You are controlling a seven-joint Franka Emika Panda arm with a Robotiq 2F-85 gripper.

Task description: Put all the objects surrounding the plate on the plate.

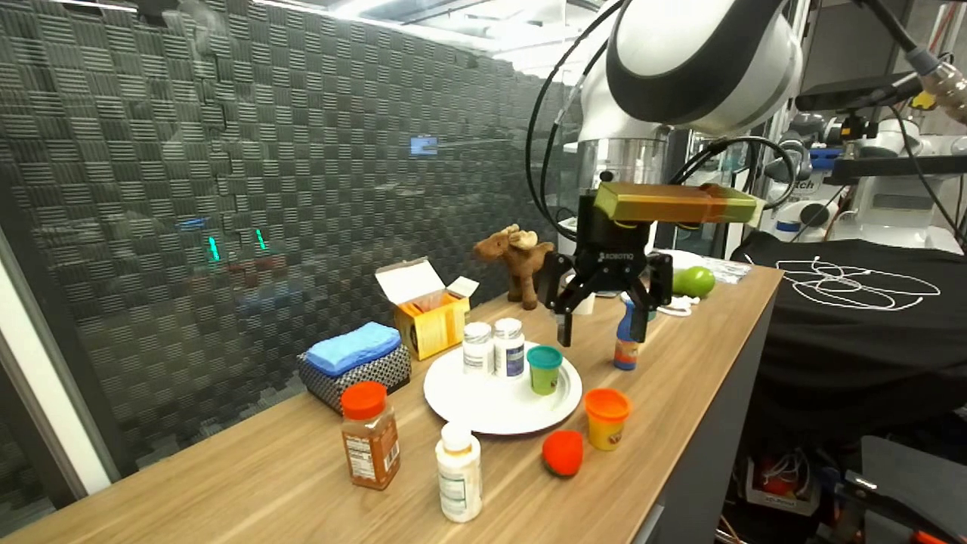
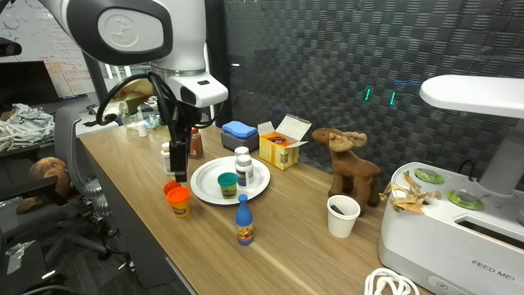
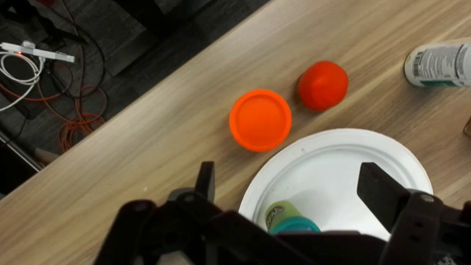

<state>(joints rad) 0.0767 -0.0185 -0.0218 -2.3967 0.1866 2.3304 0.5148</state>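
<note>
The white plate (image 1: 483,412) bears two white pill bottles (image 1: 477,351) and a green cup with a teal lid (image 1: 544,372), all upright. Around its rim, on the wood, are an orange-lidded yellow cup (image 3: 260,120), a red ball-like thing (image 3: 323,85), a white pill bottle (image 1: 458,483) and a brown jar with an orange-red lid (image 1: 370,446). My gripper (image 1: 601,332) hangs in the air above the plate's area, fingers wide apart, nothing between them. In the wrist view the gripper (image 3: 287,175) partly hides the plate and the teal lid; the bottles on the plate are out of that view.
A blue bottle (image 2: 244,223) stands on the table near the plate. Along the wall are a blue cloth on a patterned box (image 1: 355,363), an open yellow carton (image 1: 434,325), a plush moose (image 2: 352,168) and a paper cup (image 2: 343,221). The table's edge runs beyond the orange-lidded cup.
</note>
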